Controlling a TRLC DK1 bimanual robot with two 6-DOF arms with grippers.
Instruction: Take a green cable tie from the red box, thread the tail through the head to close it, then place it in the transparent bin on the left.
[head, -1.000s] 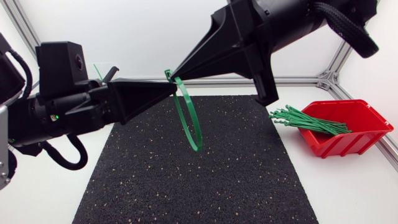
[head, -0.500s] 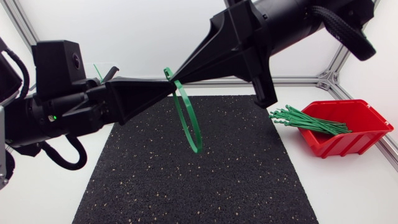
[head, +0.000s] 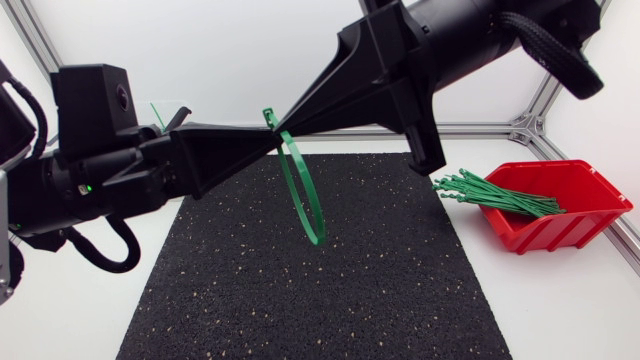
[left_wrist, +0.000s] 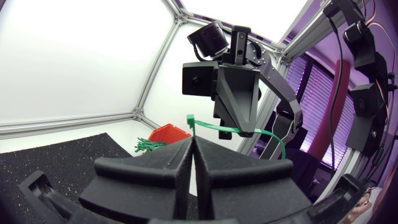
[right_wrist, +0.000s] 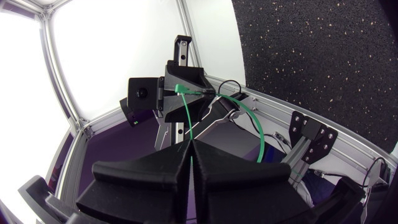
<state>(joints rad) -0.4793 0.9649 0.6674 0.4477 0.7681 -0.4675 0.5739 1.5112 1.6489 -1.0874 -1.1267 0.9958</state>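
Observation:
A green cable tie (head: 305, 200) hangs as a loop above the black mat (head: 310, 280), its head (head: 268, 117) at the top. My left gripper (head: 275, 146) comes in from the left and is shut on the tie just under the head. My right gripper (head: 286, 122) comes down from the upper right and is shut on the tie at another spot, its tip some way from the left's. In the left wrist view the head (left_wrist: 191, 119) stands just above my left gripper (left_wrist: 191, 142). In the right wrist view the strap (right_wrist: 186, 118) runs from my right gripper (right_wrist: 189, 144) to the left one (right_wrist: 179, 88).
The red box (head: 585, 215) sits on the table at the right, with a bundle of green ties (head: 495, 193) sticking out over its left rim. A clear bin's edge (head: 165, 112) shows behind my left arm. Aluminium frame rails (head: 480, 128) run along the table's back.
Both arms have stayed in place with the tie still held between them. The loop hangs much as before.

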